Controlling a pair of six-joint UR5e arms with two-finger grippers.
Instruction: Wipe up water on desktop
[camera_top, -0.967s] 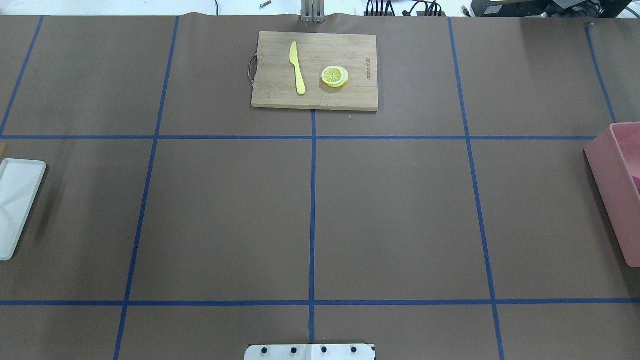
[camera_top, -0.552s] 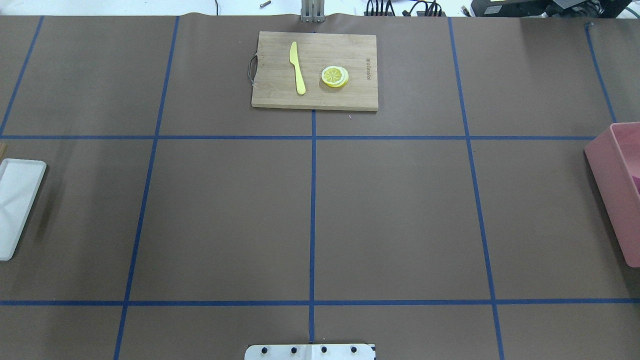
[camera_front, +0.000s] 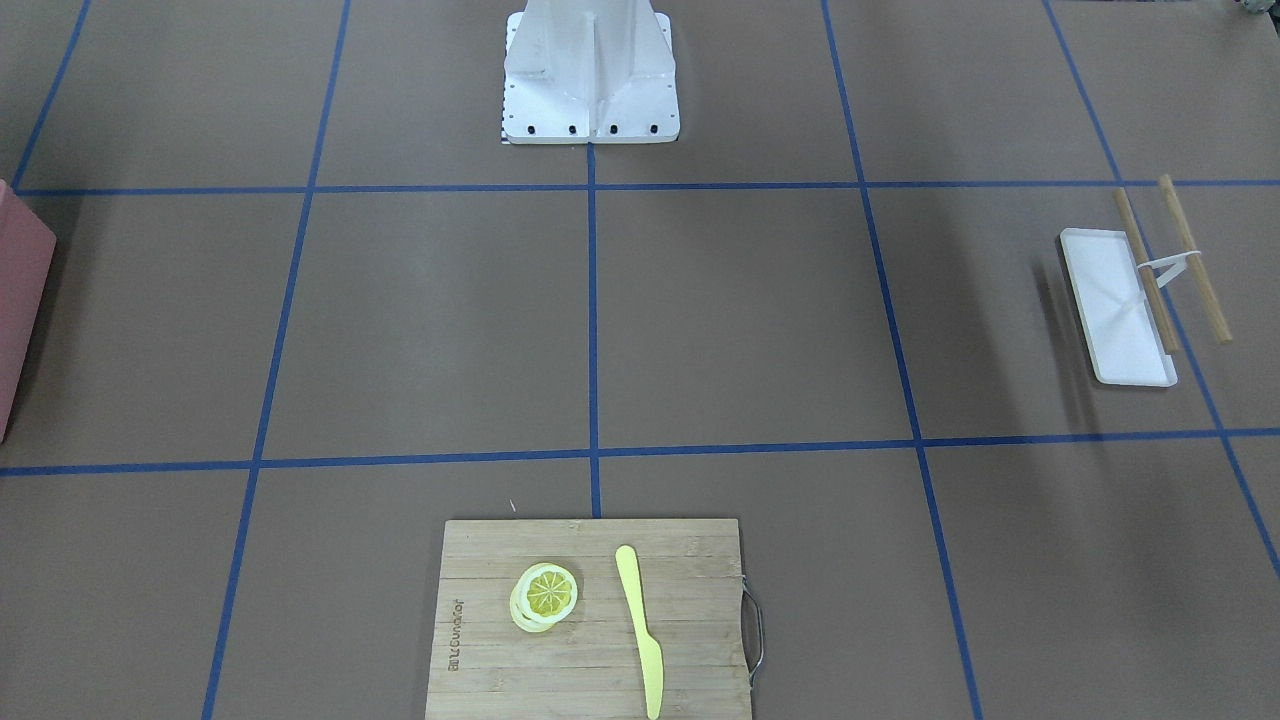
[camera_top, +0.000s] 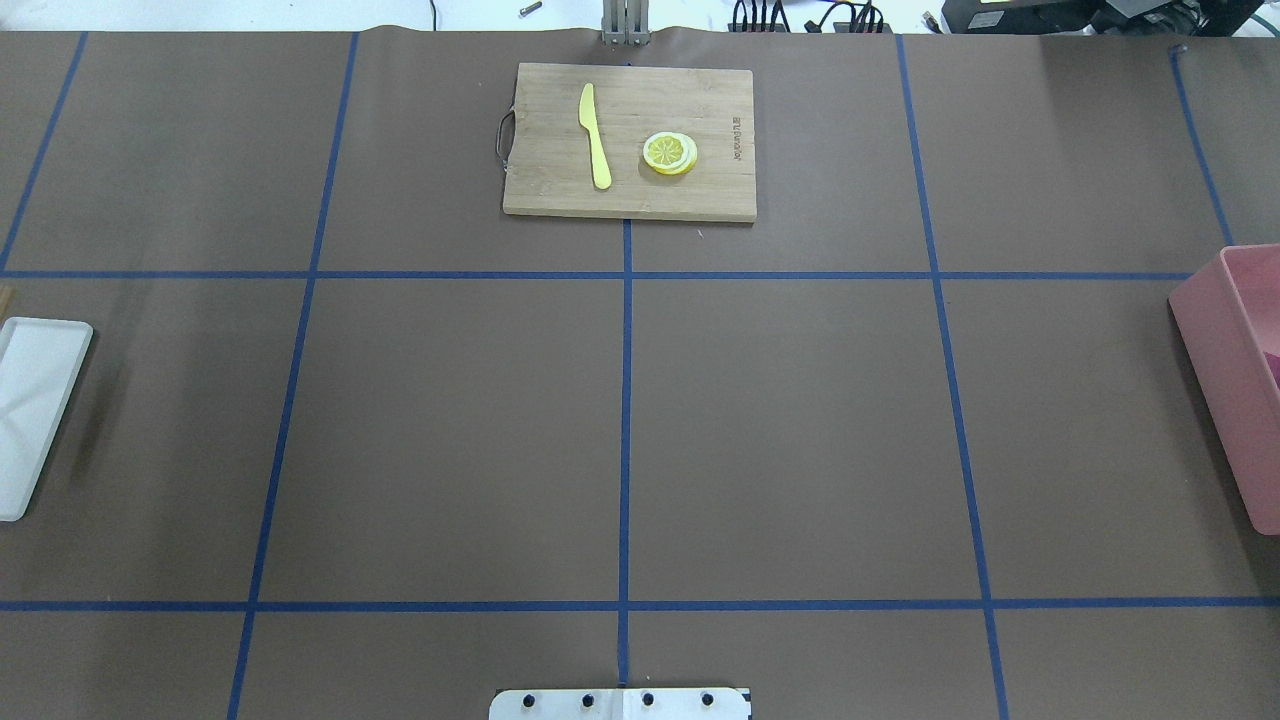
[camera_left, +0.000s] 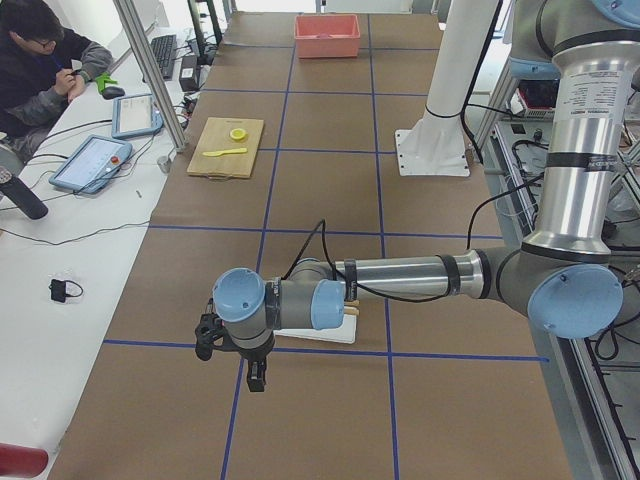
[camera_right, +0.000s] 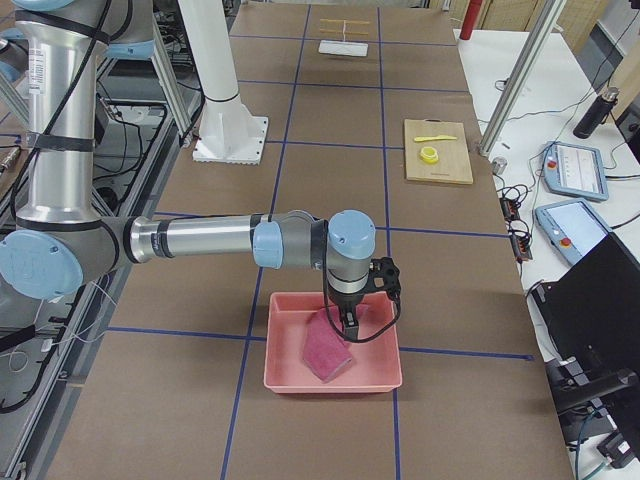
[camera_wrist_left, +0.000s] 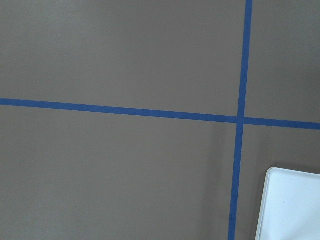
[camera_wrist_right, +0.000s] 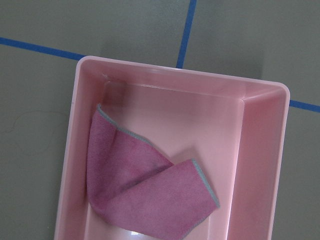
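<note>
Right gripper (camera_right: 348, 320) is held over the pink cloth (camera_wrist_right: 145, 190) in its bin (camera_wrist_right: 260, 150), left gripper (camera_left: 257, 379) over the tabletop (camera_wrist_left: 125, 60); open or closed can't be told.

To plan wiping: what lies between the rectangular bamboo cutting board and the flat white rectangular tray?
Nothing: the overhead view shows only bare brown desktop and blue tape lines between the bamboo cutting board and the white tray.

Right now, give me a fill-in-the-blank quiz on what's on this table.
The folded cloth lies inside the ____ bin.
On the cutting board, the yellow knife lies beside a ____ slice.
The white tray sits on the desktop on the robot's ____ side.
Missing words: pink; lemon; left.
</note>
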